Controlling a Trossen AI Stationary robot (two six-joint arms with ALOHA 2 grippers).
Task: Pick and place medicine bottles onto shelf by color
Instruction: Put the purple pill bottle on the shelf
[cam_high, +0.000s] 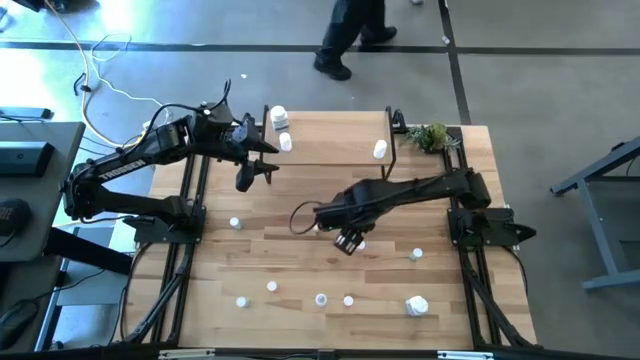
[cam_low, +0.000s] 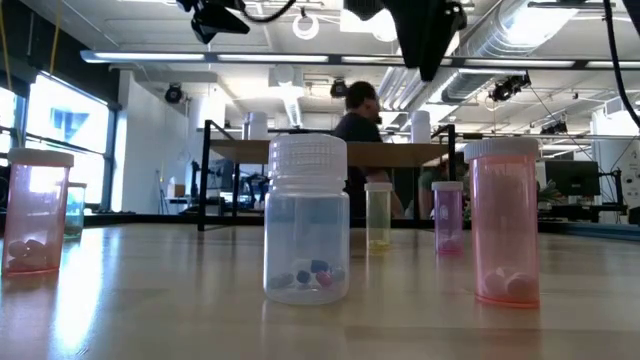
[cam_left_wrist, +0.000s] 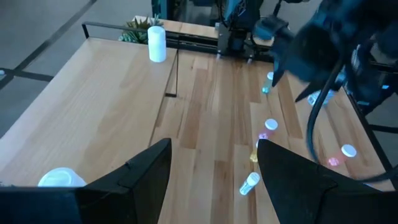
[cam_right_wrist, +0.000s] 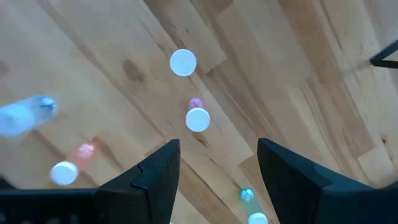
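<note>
the right gripper (cam_high: 349, 242) is hanging over mid-table with its fingers apart and empty, small white-capped medicine bottles (cam_right_wrist: 197, 119) standing on the planks right beneath it; the left gripper (cam_high: 262, 172), likewise spread and empty, is hovering beside the shelf (cam_high: 335, 140); no labels are reading clearly.

Low view: both arms cut off by the top edge, both tools' fingers shown. Left wrist view: right arm (cam_left_wrist: 323, 50) ahead of the left tool (cam_left_wrist: 214, 180) is a dark blur; a white cap (cam_left_wrist: 61, 178) beside the tool's finger is cut by it. Right wrist view: bottle (cam_right_wrist: 25, 115) off to the right tool's (cam_right_wrist: 217, 180) side smeared, contents unreadable. High view: bottles on the desk (cam_high: 300, 250) too small to tell cap colours; person (cam_high: 350, 35) beyond the desk cut off at the top edge.
</note>
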